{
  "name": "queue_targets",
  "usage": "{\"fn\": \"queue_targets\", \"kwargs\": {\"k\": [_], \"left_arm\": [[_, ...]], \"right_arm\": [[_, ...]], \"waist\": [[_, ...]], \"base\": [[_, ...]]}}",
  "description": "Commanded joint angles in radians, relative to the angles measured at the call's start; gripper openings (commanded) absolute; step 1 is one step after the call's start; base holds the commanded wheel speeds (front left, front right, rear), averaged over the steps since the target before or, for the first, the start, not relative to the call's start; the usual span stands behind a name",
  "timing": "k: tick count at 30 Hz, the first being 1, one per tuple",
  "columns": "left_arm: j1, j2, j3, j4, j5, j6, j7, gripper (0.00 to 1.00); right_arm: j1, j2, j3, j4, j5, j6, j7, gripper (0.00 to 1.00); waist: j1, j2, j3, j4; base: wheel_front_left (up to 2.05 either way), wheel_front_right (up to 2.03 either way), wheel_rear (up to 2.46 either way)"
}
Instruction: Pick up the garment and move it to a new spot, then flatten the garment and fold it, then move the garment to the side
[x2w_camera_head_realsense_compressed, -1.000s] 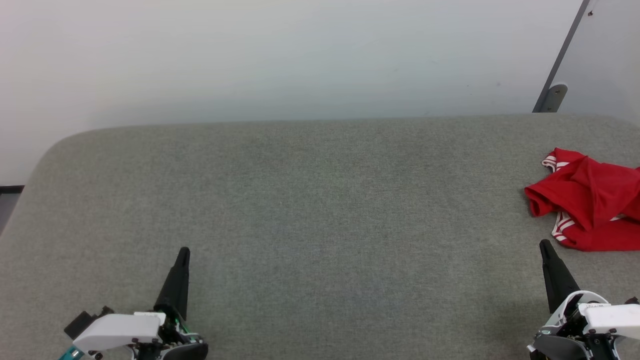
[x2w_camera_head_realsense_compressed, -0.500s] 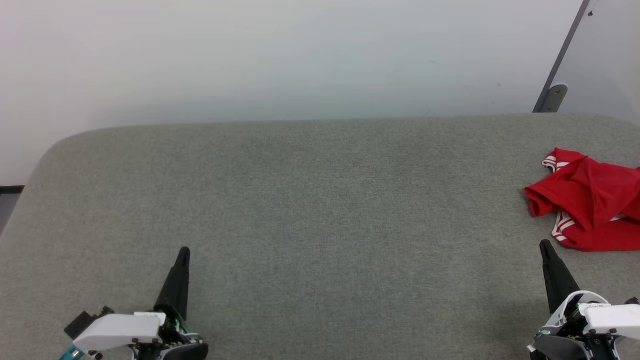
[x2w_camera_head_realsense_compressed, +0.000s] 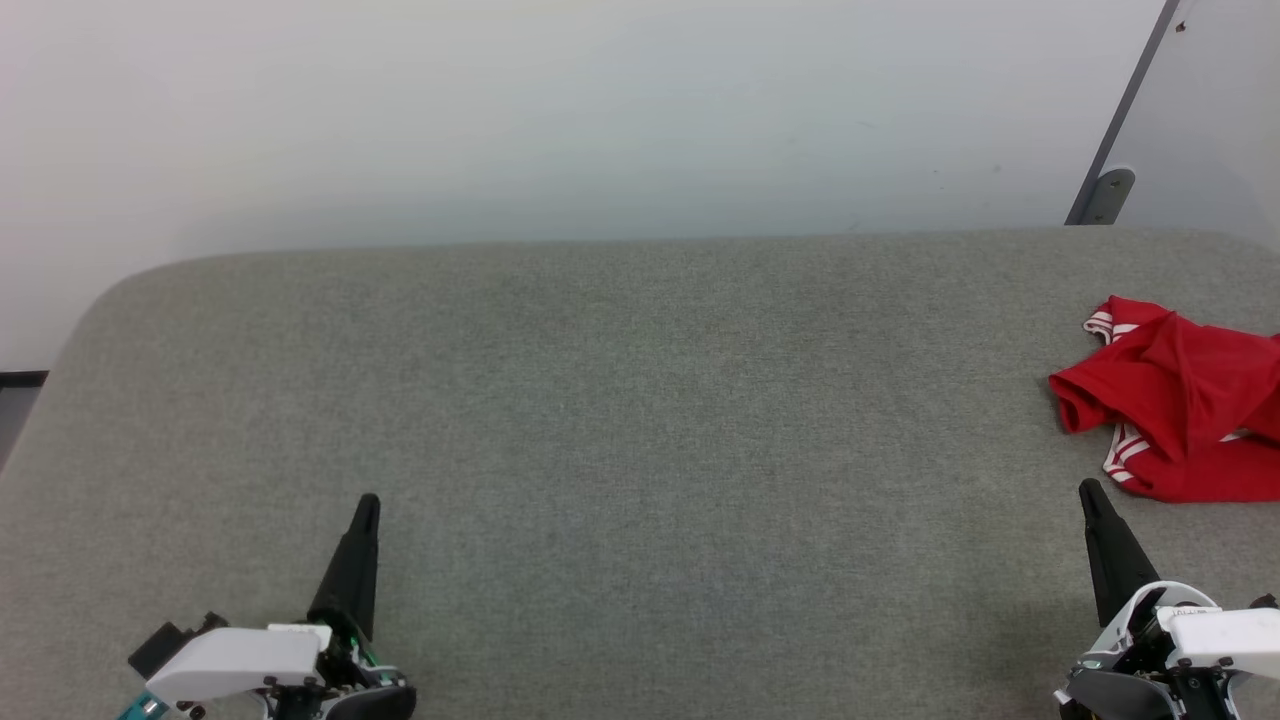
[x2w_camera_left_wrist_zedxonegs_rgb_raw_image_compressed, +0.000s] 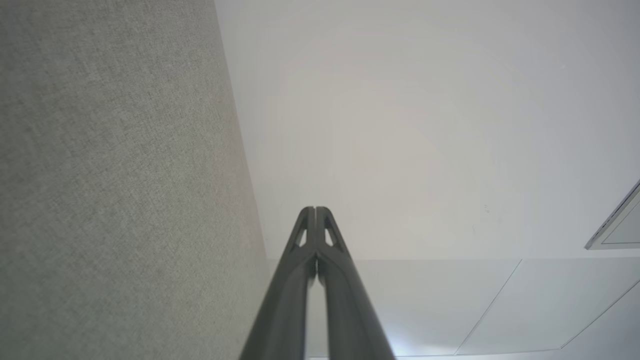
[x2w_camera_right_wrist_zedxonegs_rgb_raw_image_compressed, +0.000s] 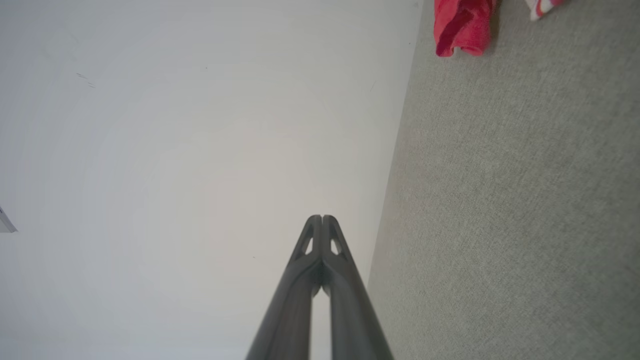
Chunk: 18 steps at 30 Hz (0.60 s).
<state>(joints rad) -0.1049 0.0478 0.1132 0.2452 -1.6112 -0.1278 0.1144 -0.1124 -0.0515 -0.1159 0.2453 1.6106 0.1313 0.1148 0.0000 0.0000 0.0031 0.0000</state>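
Observation:
The red garment (x2w_camera_head_realsense_compressed: 1185, 400) lies crumpled at the far right of the grey cloth-covered table (x2w_camera_head_realsense_compressed: 620, 400), partly cut off by the head view's right edge; white striped trim shows at its edges. A red fold of the garment (x2w_camera_right_wrist_zedxonegs_rgb_raw_image_compressed: 462, 25) also appears at the top of the right wrist view. My right gripper (x2w_camera_head_realsense_compressed: 1090, 492) rests at the lower right, just short of the garment and apart from it, its fingers pressed together and empty (x2w_camera_right_wrist_zedxonegs_rgb_raw_image_compressed: 322, 218). At the lower left, far from the garment, my left gripper (x2w_camera_head_realsense_compressed: 367, 502) is likewise shut on nothing (x2w_camera_left_wrist_zedxonegs_rgb_raw_image_compressed: 315, 210).
A pale wall (x2w_camera_head_realsense_compressed: 600, 110) rises behind the table's far edge. A grey slanted bar with a bracket (x2w_camera_head_realsense_compressed: 1105, 195) stands at the back right. The table's left corner is rounded, with dark floor (x2w_camera_head_realsense_compressed: 15, 400) beyond it.

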Motion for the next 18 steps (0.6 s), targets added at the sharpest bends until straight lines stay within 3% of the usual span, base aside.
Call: {"fn": "queue_targets", "kwargs": {"k": [1, 18], "left_arm": [[-0.01, 0.001, 0.001, 0.001, -0.003, -0.006, 0.003, 0.0], [-0.01, 0.001, 0.001, 0.001, -0.003, -0.006, 0.003, 0.0]], "right_arm": [[0.009, 0.004, 0.001, -0.004, 0.005, -0.001, 0.002, 0.0], [0.009, 0.004, 0.001, -0.004, 0.005, -0.001, 0.002, 0.0]], "waist": [[0.0, 0.0, 0.0, 0.0], [0.0, 0.0, 0.0, 0.0]], "base": [[0.0, 0.0, 0.0], [0.0, 0.0, 0.0]]}}
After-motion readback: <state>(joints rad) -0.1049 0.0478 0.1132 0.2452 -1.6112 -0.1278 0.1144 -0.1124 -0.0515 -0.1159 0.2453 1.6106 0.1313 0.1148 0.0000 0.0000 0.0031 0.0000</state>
